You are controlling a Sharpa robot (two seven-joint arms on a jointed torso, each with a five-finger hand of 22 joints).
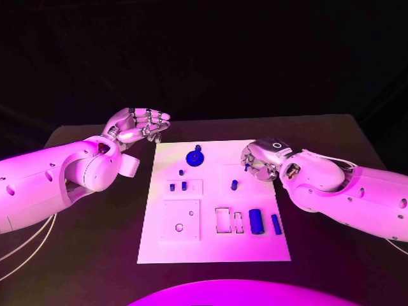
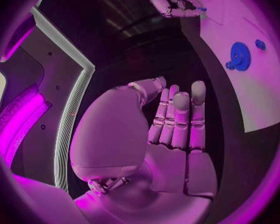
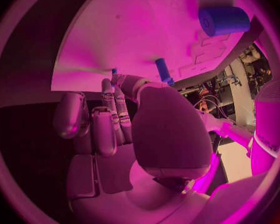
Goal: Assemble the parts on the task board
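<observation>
Parts sit on the task board (image 1: 167,245) mid-surface: blue gear (image 1: 196,157) at its far end, cylinder (image 1: 255,221) near the slots. Right hand (image 1: 262,161) hovers over the board's right edge, fingers curled around a small blue peg (image 1: 247,167), likely for insertion. Left hand (image 1: 137,125) waits off the board, fingers loosely apart, holding nothing.

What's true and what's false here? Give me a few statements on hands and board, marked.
1. The left hand hangs over the task board. False: it is over the black table, off the board's far left corner.
2. A blue gear lies on the board's far part. True.
3. The left hand holds a part. False: its palm is bare, nothing in it.
4. The right hand is over the board's right edge. True.
5. A blue cylinder lies on the table beside the board. False: it lies on the board.
</observation>
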